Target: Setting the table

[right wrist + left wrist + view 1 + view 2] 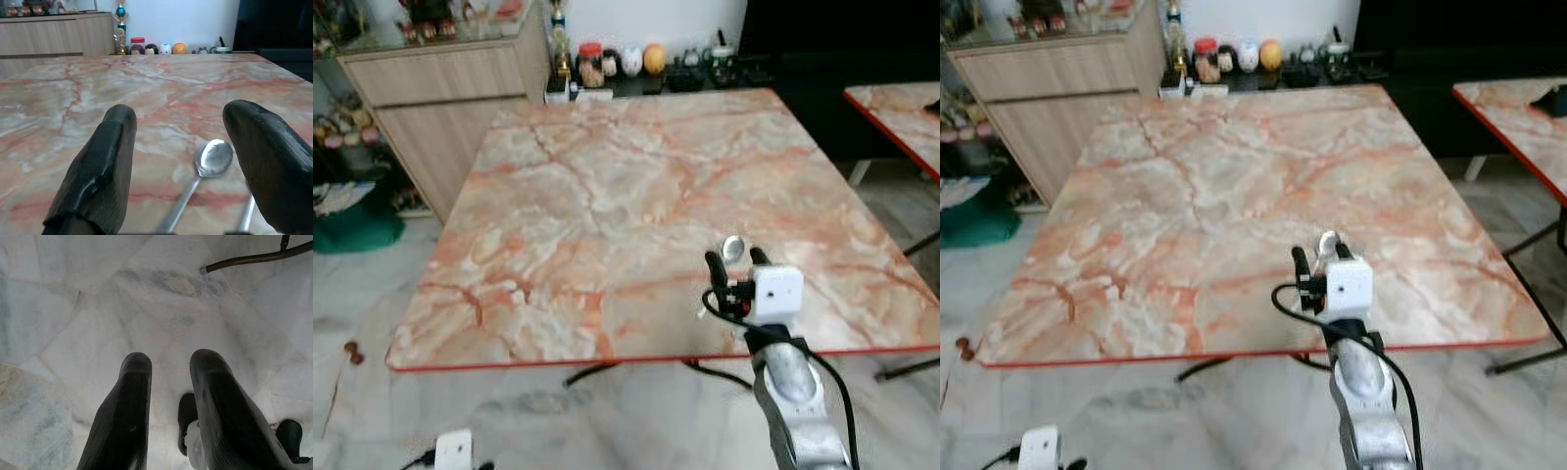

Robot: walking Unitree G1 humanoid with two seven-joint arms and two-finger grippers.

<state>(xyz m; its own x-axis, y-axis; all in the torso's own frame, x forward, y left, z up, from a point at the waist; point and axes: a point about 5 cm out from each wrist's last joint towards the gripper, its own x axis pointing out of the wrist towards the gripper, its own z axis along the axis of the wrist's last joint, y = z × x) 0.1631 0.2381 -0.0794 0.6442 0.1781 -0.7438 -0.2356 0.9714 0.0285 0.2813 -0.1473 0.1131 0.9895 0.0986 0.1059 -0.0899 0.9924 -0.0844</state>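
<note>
— Surface and surroundings?
— Pink-and-cream marble tabletop with a red edge is seen across the middle of the frame. A pale wooden sideboard is noted at upper left, a row of small jars and ornaments along the top edge, and pale marble floor tiles below.

— Right arm?
— The right gripper is held over the table's near edge, lower right of centre. Its black fingers are spread apart; nothing is gripped.

— The task's thing?
— A shiny silver metal spoon is seen lying flat on the tabletop between those fingers, bowl pointing toward the far side. A second thin metal handle lies just beside it; its type cannot be told.

— Left arm?
— The left gripper hangs low at lower left, above the floor tiles, fingers parted and empty.
</note>
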